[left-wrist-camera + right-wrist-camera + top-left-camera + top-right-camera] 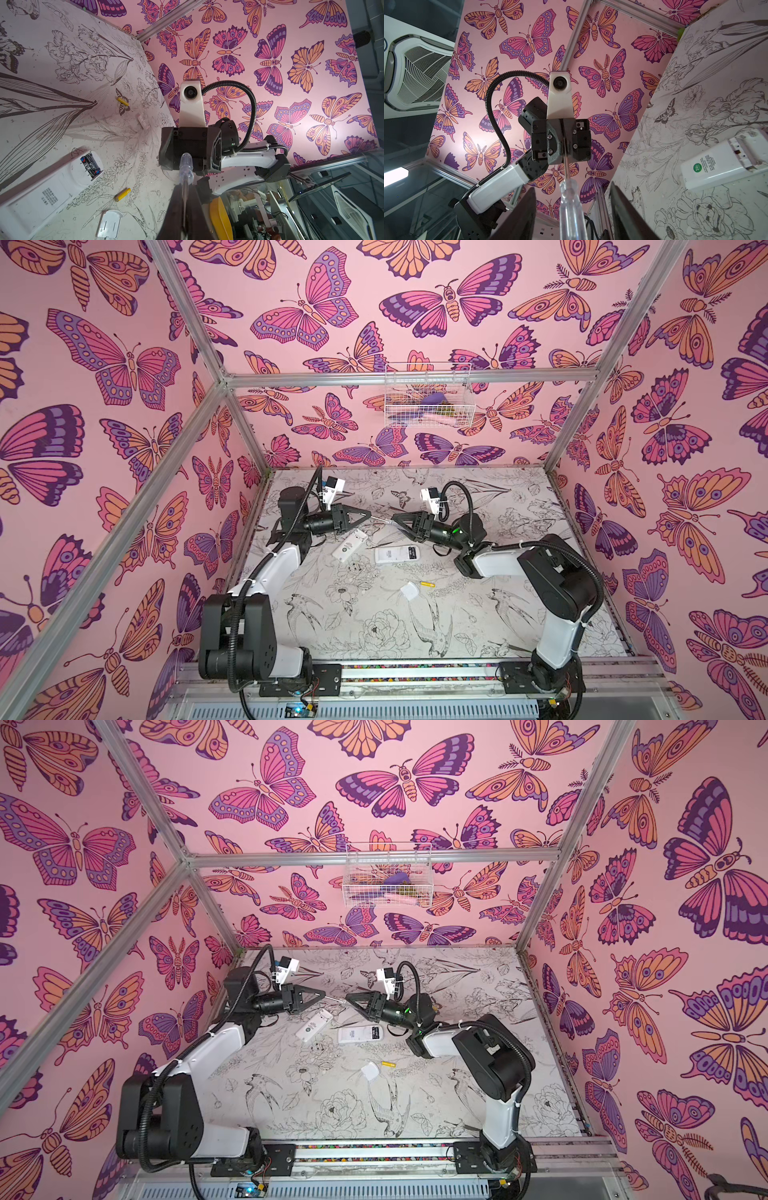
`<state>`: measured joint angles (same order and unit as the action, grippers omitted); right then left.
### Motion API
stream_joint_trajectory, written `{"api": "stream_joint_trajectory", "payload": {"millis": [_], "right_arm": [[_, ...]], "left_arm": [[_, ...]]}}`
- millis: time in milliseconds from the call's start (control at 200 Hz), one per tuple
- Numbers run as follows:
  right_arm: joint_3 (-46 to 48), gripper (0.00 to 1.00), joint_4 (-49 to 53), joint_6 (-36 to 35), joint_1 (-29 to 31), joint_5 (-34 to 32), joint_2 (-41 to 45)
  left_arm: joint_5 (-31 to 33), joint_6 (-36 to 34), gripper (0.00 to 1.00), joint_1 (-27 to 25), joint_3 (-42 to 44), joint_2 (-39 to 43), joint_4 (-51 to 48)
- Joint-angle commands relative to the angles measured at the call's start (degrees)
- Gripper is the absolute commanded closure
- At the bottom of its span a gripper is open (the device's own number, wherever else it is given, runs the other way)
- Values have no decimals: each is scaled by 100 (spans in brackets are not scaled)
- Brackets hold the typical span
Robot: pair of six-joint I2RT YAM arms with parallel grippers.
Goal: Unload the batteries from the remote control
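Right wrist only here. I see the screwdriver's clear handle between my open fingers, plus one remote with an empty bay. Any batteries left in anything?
Observer: Yes. A second remote, outside your view, has black batteries sitting in its open compartment.
Operator: Yellow ones out?
Observer: In the left wrist view, one yellow battery lies loose on the table beside a white cover, close to that remote.
Operator: And its twin?
Observer: The other yellow battery lies loose too, farther off, near the second cover.
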<state>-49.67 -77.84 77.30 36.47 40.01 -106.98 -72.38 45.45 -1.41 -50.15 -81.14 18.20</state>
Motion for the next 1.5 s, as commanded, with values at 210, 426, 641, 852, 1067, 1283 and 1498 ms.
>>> {"api": "stream_joint_trajectory", "payload": {"millis": [210,426,641,852,1067,1283,1498], "right_arm": [[-465,51,-401,41,218,-29,-283],[-568,56,-398,0,219,-186,-327],[-720,62,-390,37,221,-188,-448],[-776,76,-405,48,220,-200,-548],[-583,90,-396,-153,124,-130,-450],[21,94,-391,-443,-335,86,-102],[801,97,-149,-924,-1006,456,519]], "left_arm": [[591,803,100,-30,250,-139,798],[569,685,100,-164,390,-122,833],[573,692,100,-192,380,-140,812],[566,656,100,-231,392,-156,808],[545,435,95,-251,321,-132,593],[622,-712,29,-157,-186,-137,-734],[767,-2062,19,-78,-620,-134,-2008]]}}
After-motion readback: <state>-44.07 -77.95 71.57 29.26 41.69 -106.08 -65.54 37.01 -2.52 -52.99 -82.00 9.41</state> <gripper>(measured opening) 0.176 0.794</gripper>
